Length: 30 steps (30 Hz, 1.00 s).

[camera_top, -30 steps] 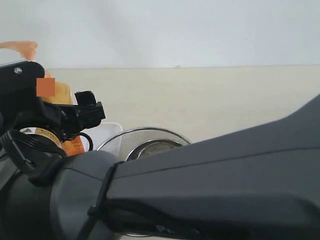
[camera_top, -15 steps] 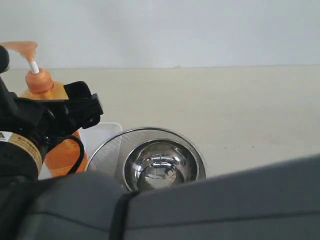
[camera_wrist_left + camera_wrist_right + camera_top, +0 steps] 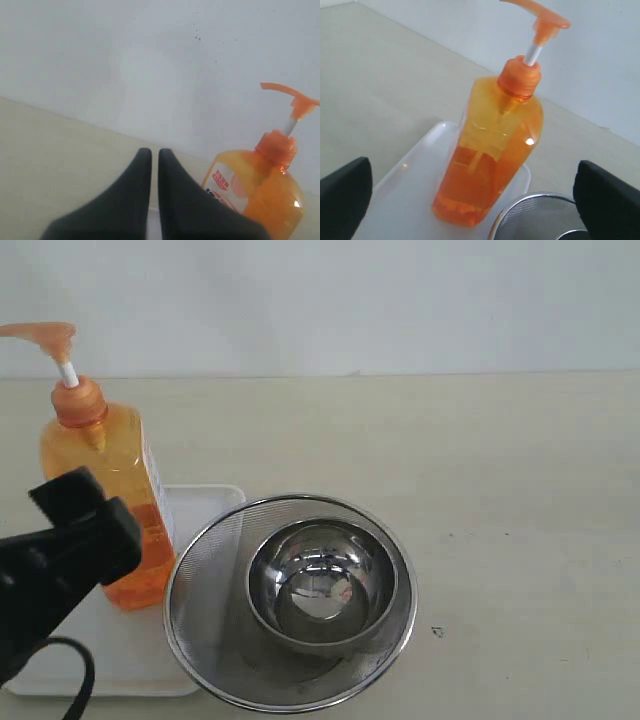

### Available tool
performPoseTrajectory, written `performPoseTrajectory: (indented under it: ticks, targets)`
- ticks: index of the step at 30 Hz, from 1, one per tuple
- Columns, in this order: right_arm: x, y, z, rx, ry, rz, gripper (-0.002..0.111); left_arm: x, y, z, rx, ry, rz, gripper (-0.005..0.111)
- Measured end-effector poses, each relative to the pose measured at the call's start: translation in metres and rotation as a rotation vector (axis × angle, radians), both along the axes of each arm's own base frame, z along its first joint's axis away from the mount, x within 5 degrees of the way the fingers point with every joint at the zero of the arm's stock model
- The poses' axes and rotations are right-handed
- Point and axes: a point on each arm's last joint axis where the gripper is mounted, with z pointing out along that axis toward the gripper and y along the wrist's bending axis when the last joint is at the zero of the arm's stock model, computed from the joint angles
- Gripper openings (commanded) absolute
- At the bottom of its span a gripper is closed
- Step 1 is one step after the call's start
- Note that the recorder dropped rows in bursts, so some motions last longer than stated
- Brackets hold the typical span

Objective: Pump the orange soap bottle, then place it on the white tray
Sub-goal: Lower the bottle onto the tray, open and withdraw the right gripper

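Note:
The orange soap bottle point(image 3: 105, 500) stands upright on the white tray point(image 3: 135, 665) at the left, its pump head raised on the white stem. My left gripper point(image 3: 85, 530) is off to the left of the bottle, out of the exterior view; its black fingers sit nearly together with nothing between them. In the left wrist view this gripper point(image 3: 155, 152) is shut and the bottle point(image 3: 260, 200) stands off to one side, its white label showing. My right gripper point(image 3: 472, 170) is wide open and back from the bottle point(image 3: 495, 150) on the tray point(image 3: 405, 190), touching nothing.
A round steel mesh strainer point(image 3: 205, 575) holding a steel bowl point(image 3: 320, 580) sits right beside the tray, its rim over the tray's right edge. The strainer point(image 3: 540, 220) also shows in the right wrist view. A beige tabletop runs to a white wall.
The right arm, which filled the lower exterior view, has mostly drawn out of it. The left gripper has stayed still. The bottle has stayed on the tray.

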Motion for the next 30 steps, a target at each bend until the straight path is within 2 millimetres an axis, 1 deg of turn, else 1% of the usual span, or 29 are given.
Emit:
performPoseTrajectory:
  ticks: [2, 7, 17, 24, 28, 30]
  targets:
    - [-0.009, 0.001, 0.0, -0.003, -0.001, 0.023, 0.105, 0.0, 0.0, 0.0, 0.0, 0.0, 0.0, 0.005]
    - [-0.012, 0.001, 0.0, -0.022, -0.008, 0.03, 0.105, 0.0, 0.0, 0.0, 0.0, 0.0, 0.0, 0.005]
    - [-0.011, 0.001, 0.0, -0.026, -0.01, 0.029, 0.105, 0.0, 0.0, 0.0, 0.0, 0.0, 0.0, 0.005]
    - [-0.011, 0.001, 0.0, -0.095, -0.037, 0.051, 0.105, 0.0, 0.0, 0.0, 0.0, 0.0, 0.0, 0.005]
    - [-0.006, 0.0, 0.0, -0.104, -0.039, 0.041, 0.105, 0.0, 0.0, 0.0, 0.0, 0.0, 0.0, 0.005]
    - [0.001, -0.001, 0.0, -0.104, -0.039, 0.025, 0.105, 0.0, 0.0, 0.0, 0.0, 0.0, 0.0, 0.005]
